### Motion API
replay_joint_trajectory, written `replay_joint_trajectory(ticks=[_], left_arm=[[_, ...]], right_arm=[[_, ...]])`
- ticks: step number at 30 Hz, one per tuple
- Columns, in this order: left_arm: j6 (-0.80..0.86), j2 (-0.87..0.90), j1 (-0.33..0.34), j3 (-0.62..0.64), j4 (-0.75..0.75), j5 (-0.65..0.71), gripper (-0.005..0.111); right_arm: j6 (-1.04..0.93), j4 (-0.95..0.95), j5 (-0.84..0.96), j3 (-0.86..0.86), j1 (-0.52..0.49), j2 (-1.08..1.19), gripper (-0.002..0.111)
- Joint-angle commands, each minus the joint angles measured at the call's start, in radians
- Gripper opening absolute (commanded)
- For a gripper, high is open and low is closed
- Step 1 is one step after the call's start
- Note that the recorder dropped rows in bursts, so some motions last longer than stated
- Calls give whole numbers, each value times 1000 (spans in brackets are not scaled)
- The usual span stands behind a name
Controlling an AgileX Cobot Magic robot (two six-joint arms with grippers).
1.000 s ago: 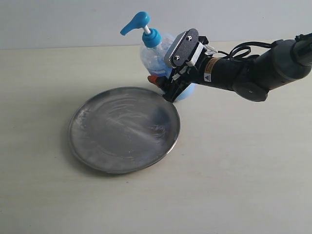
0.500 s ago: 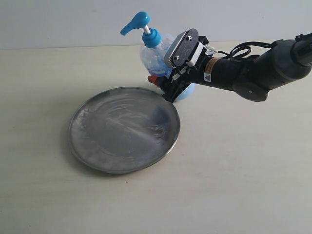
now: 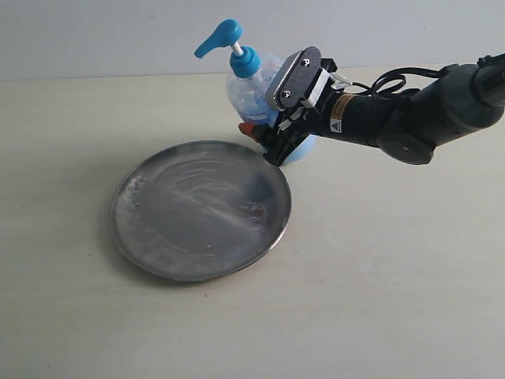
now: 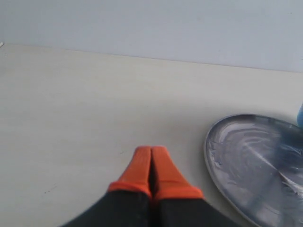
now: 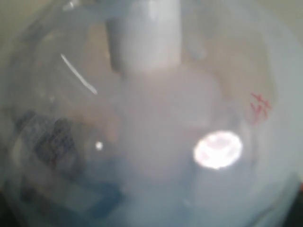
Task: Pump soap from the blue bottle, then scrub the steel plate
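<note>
The blue bottle leans to the left at the far rim of the steel plate, its blue pump head pointing left. A whitish soap smear swirls across the plate. My right gripper reaches in from the right and is shut on the bottle's lower body, one orange fingertip showing at its front. In the right wrist view the blurred bottle fills the picture and hides the jaws. My left gripper hovers over bare table, orange fingers pressed together and holding nothing, with the plate off to one side.
The pale tabletop spreads out around the plate, and a light wall stands behind it. The right arm's black cable loops above its wrist.
</note>
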Motion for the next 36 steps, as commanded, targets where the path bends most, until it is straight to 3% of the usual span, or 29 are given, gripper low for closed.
replay_joint_trajectory(ticks=[1,11,18,36], left_arm=[[-3,91,-7,-103,27,-2,1],[-1,301,-145,-310,36,-2,1],[-1,468,-190,-451,43,-8,1],[-1,496,-192,-425,44,-29,1]], right_arm=[[-13,8,-11,-7,1,-7,0],[-13,8,-11,-7,1,-7,0],[-13,6,-8,-7,1,-7,0],[-13,4,-3,-7,1,-7,0]])
